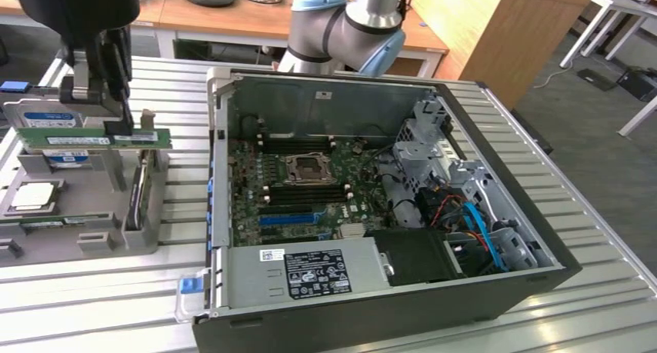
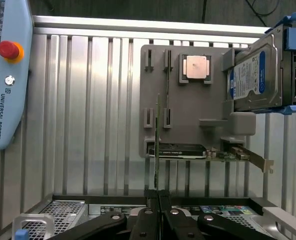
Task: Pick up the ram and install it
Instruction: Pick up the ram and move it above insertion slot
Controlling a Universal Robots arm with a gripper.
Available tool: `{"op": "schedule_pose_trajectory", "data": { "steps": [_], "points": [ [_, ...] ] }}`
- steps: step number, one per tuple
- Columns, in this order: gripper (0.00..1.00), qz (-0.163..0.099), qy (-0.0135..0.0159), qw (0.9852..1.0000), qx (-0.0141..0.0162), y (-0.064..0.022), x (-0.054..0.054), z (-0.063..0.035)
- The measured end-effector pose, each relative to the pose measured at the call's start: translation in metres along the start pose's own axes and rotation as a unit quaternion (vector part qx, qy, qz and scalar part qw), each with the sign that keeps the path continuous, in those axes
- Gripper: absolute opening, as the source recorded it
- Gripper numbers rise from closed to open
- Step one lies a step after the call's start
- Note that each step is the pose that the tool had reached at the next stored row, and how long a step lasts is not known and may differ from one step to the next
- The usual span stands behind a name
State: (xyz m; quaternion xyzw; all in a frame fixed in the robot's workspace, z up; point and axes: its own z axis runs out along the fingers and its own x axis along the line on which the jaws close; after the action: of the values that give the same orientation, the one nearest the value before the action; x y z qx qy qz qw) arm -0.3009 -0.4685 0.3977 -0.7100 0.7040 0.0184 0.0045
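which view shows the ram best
The exterior view: the ram faces the camera broadside, green board and white label visible, clamped in the jaws. The wrist view sees it edge-on, just a thin strip running out from the jaws.

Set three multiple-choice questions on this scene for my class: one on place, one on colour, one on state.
1. Where is the ram? A lying on the table; B held above the grey tray; C plugged into the motherboard.
2. What colour is its board? A red; B white; C green.
3. How is the gripper? A open; B shut on the ram; C shut, empty.
Answers: B, it hangs over the tray; C, the board shows green; B, it pinches the stick.
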Motion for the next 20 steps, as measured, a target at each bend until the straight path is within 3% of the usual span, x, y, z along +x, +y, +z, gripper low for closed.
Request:
{"op": "schedule_pose_trajectory", "data": {
  "steps": [9,20],
  "points": [
    [0.12,0.000,0.0000,1.0000,-0.0003,-0.0237,0.000,-0.0004],
    [0.12,0.000,0.0000,1.0000,-0.0005,-0.0586,0.001,-0.0012]
  ]
}}
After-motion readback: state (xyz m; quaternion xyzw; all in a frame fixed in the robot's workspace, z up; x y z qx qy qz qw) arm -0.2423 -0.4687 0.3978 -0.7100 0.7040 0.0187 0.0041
